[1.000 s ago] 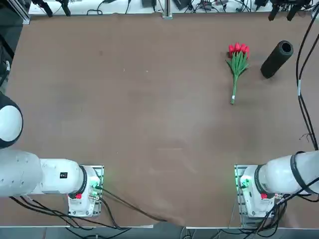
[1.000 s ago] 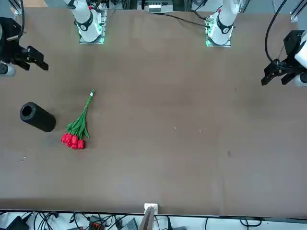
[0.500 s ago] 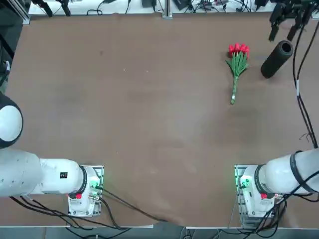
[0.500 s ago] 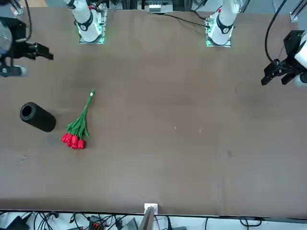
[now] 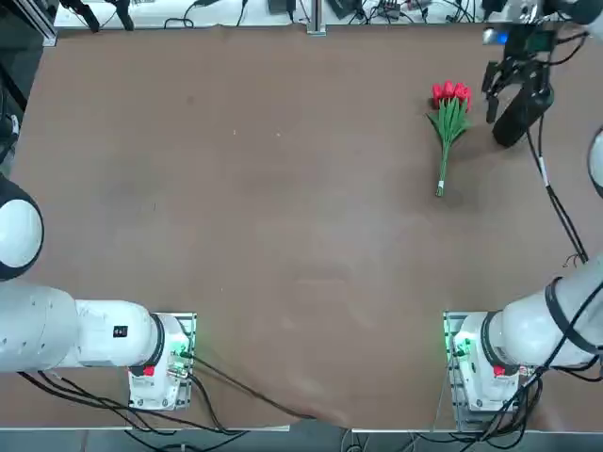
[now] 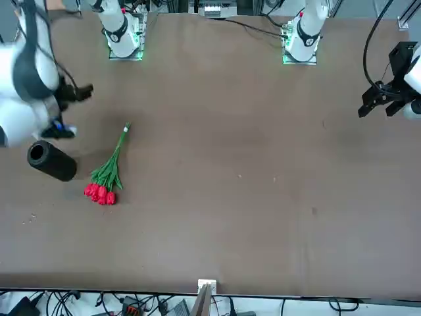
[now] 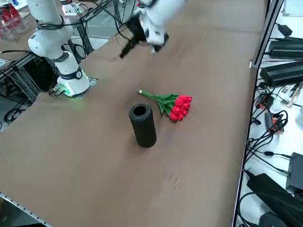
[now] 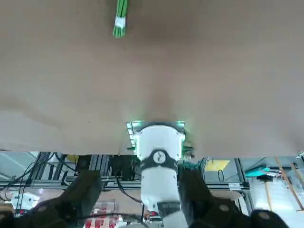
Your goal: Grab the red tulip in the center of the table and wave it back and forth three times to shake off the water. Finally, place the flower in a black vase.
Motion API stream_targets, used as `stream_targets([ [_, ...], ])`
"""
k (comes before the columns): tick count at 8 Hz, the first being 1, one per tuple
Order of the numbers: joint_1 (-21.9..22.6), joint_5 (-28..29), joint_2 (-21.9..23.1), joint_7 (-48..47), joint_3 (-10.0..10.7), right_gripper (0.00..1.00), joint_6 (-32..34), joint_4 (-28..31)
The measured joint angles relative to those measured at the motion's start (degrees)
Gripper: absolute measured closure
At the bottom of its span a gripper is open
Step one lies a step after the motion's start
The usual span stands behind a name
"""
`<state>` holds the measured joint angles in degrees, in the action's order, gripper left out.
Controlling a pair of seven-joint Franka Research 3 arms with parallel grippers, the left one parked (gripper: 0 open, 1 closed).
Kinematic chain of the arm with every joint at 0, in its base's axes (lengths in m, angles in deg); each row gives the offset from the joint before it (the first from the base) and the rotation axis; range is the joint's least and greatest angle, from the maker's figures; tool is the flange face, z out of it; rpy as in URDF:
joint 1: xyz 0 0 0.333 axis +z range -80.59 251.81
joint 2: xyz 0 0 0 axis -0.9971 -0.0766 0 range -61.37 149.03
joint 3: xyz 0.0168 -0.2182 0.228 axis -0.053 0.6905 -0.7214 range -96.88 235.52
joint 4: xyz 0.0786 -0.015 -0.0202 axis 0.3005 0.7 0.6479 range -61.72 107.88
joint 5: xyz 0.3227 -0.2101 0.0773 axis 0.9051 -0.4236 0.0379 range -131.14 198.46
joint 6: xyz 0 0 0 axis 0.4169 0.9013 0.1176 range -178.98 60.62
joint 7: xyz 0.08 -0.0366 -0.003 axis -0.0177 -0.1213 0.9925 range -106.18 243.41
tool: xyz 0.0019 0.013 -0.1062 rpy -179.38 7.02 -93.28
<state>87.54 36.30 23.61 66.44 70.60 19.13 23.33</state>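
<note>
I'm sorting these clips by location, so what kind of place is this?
Likely a robotics lab: a robot arm bolted at a broad brown table, with black cables and electronics beside it.

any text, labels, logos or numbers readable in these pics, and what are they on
None can be read on the tulip bunch, black vase or open right gripper.
White band on the tulip stems: no lettering can be made out.
Mark on the white arm joint: too small to read.
</note>
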Motion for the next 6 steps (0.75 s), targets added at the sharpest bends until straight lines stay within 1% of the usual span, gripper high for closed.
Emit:
stream_targets([
  [1,-0.2,1.9,-3.4,-0.1,0.1,0.0,-4.8,0.0],
  [2,-0.7,5.1,-6.2,-0.2,0.3,0.0,-9.5,-0.1],
  [3,-1.5,8.3,-8.5,-0.2,0.5,0.0,-13.7,-0.3],
  [4,-2.1,10.2,-10.6,-0.2,0.5,0.0,-17.1,-0.3],
  [6,-2.8,11.3,-14.5,-0.2,0.5,0.0,-22.7,-0.4],
])
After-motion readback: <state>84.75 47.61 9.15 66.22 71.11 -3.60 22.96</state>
